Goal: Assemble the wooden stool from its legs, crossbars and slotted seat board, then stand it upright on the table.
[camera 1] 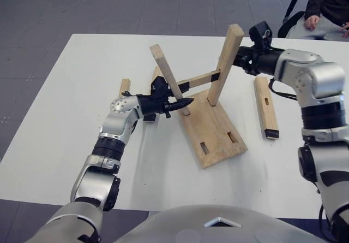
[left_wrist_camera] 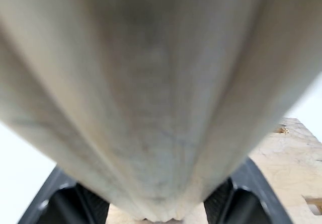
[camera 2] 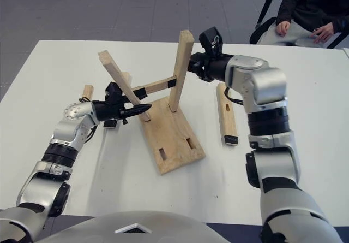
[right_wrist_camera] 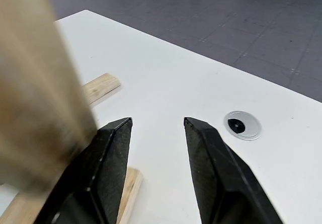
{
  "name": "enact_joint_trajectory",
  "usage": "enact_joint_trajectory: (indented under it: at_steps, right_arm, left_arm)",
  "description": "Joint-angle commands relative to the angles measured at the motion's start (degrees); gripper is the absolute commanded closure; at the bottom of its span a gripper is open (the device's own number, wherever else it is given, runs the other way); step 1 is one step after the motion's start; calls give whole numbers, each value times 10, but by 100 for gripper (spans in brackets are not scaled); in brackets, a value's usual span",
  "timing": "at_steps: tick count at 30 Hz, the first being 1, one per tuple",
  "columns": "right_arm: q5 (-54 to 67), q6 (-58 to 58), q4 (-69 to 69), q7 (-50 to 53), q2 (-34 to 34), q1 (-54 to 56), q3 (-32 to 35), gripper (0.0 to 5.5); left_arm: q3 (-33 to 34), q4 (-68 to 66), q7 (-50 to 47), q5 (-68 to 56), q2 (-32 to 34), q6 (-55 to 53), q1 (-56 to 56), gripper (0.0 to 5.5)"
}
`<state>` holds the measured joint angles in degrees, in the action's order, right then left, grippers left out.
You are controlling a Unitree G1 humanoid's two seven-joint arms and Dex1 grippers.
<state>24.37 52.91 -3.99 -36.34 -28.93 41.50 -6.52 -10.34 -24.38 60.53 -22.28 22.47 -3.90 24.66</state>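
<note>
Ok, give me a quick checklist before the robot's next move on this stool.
1. Left gripper shut on tilted leg: ok.
2. Right gripper around upright leg: not ok, open, leg beside one finger.
3. Crossbar spans both legs: ok.
4. Leg feet seated in seat board slots: cannot tell.
5. Spare leg lying free on table: ok.

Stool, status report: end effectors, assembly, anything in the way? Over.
Left end effector shut on tilted leg. Right end effector open beside upright leg. Both legs, joined by crossbar, stand on flat seat board. Spare leg lies aside on table.
</note>
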Motion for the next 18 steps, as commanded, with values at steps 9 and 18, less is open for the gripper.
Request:
enact_joint_trajectory:
  at_steps: [9, 18]
  right_arm:
    - [72, 35, 189, -208, -101, -64, -99, 359]
    - [44, -19, 177, -308, -160, -59, -128, 359]
  left_arm:
    - [-33, -13, 12, 59, 16, -27, -3, 346]
    - [-44, -17, 58, 57, 22, -27, 23, 346]
